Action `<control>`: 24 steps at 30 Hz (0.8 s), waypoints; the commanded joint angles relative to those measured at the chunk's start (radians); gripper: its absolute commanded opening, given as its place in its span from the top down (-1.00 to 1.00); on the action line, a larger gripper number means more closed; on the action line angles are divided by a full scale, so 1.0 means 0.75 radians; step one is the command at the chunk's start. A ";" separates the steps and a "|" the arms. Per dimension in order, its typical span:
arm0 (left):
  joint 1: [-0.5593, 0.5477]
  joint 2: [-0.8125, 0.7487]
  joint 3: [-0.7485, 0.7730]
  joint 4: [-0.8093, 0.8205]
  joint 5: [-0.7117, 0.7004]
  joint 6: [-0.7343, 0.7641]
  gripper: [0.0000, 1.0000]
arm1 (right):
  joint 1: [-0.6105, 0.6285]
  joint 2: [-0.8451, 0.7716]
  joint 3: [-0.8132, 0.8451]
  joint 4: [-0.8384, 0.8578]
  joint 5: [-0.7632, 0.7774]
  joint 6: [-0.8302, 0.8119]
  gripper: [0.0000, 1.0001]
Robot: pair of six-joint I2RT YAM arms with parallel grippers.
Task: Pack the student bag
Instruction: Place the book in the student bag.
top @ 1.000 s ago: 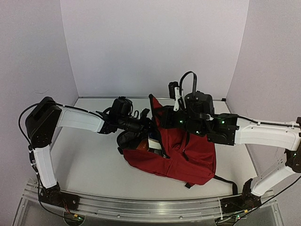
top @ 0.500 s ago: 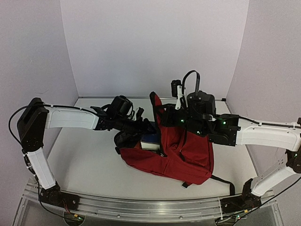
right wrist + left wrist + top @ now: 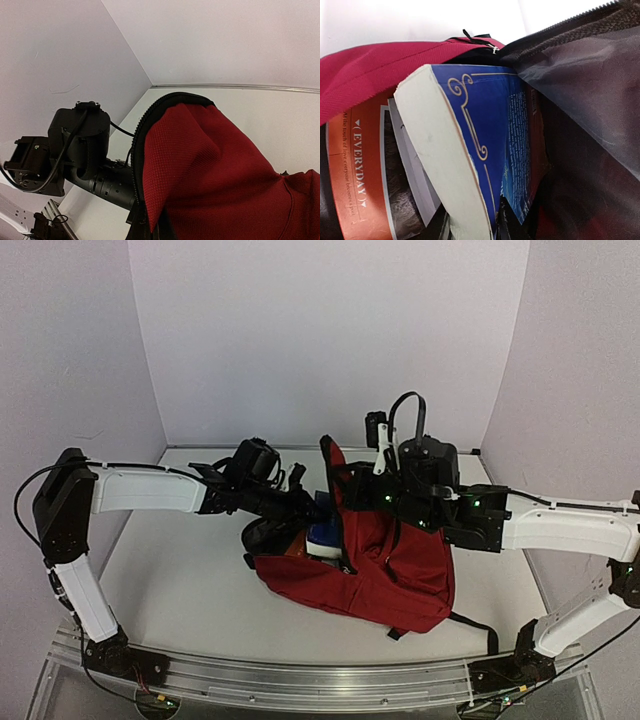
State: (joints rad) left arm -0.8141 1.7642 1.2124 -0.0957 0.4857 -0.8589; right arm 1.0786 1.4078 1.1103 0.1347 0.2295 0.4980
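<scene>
Bag [image 3: 390, 570] at table [image 3: 180, 570] centre, mouth propped open: right gripper [image 3: 150, 232] pinched shut on its rim.
Left gripper [image 3: 472, 226] just regripped, now clamped on blue book [image 3: 325, 532], partway inside bag; needs pushing deeper.

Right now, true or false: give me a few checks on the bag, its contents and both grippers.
1. The dark red fabric backpack lies on the white table. True.
2. The left gripper grips a thick blue softcover book at the backpack's opening. True.
3. The backpack holds nothing yet. False: an orange-covered book printed EVERYDAY already sits inside.
4. The right gripper hangs open above the backpack. False: it is shut on the backpack's zippered rim, holding it up.
</scene>
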 commanded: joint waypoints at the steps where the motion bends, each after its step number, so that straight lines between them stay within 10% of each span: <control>1: -0.082 0.081 0.108 0.102 0.048 -0.020 0.80 | 0.013 -0.048 0.051 0.248 -0.014 0.001 1.00; 19: -0.161 0.250 0.239 0.223 0.001 -0.072 0.78 | 0.011 0.006 0.087 0.271 -0.020 -0.039 1.00; 24: -0.147 0.200 0.197 0.142 -0.063 -0.025 0.57 | 0.011 -0.020 0.088 0.153 0.075 -0.033 0.19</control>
State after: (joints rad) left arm -0.8846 1.9228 1.3418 0.0054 0.4788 -0.9209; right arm 1.0732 1.4337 1.1117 0.1313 0.2705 0.4837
